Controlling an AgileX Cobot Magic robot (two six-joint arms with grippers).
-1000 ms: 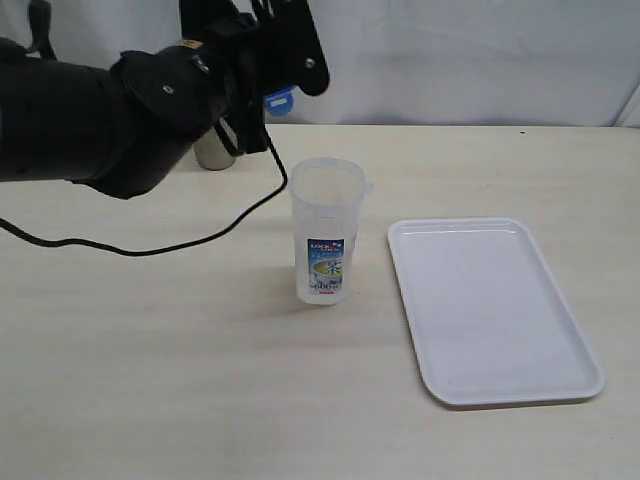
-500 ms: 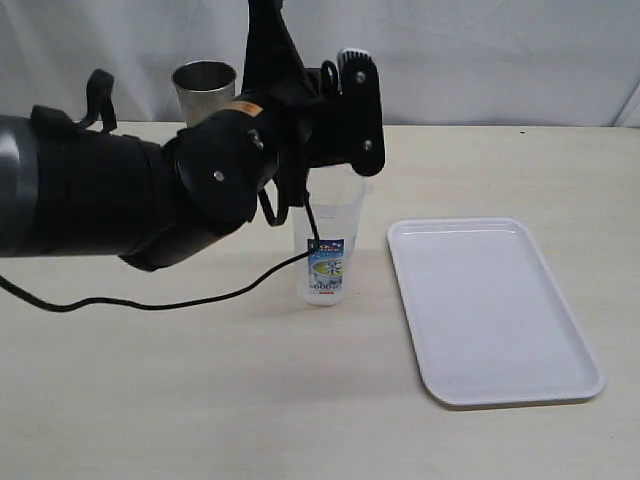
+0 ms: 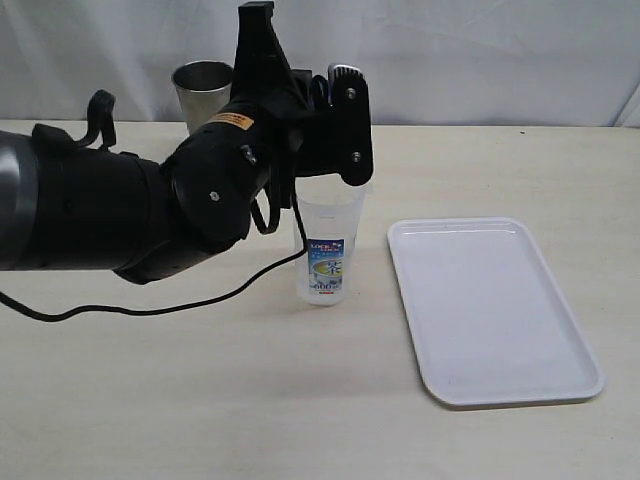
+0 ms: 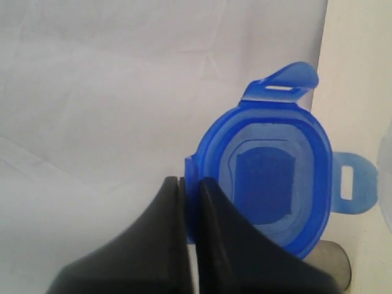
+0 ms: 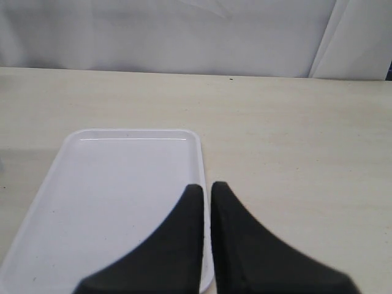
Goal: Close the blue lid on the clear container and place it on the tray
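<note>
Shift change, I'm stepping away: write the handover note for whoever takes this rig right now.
Left pincer: shut on the lid's edge, up at the container's mouth in the exterior view.
Right pincer: shut, empty, over the tray's edge.
Container: upright on the table, beside the tray, not on it.
Done: lid picked up.
Left: seat and snap the lid, then set the container on the tray.
</note>
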